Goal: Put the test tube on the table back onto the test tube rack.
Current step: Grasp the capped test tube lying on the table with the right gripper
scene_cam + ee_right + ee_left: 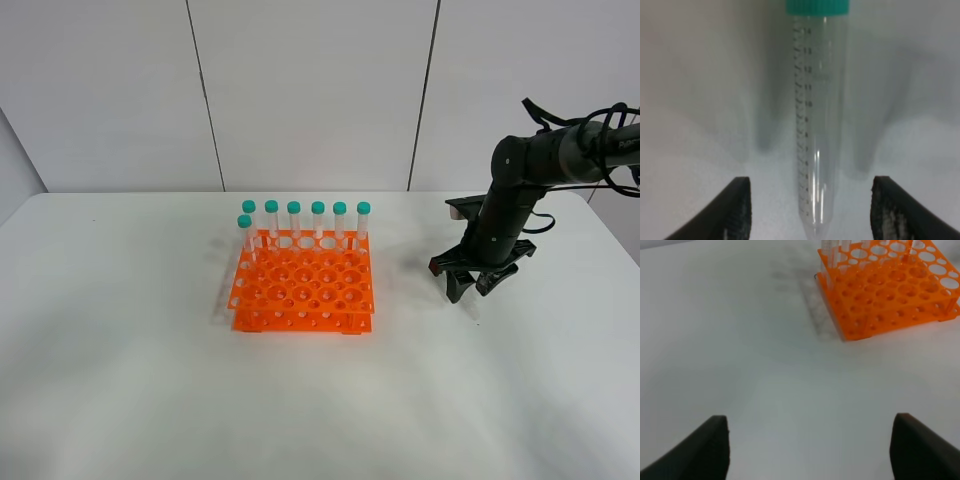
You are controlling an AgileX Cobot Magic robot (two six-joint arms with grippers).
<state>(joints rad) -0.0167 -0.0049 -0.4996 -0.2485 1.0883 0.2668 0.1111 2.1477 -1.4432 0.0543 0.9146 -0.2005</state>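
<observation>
Found the test tube (820, 125) flat on the desk (120, 380), well off the test tube rack (303, 290) on its right-arm side, between the closing jaws of the right gripper (472, 292), with a gap either side. Found the left gripper (810, 445) high over the desk, jaws spread wide, grasping nothing. Counted seven teal-capped tubes (317, 215) upright at the rack's far edge.

Matte black jointed right arm (508, 195), black cables (560, 115) looping behind it, pale block (455, 208) above the right gripper (470, 290), black fingers (737, 210) with ribbed pads, left gripper (810, 450) tips plain black.
</observation>
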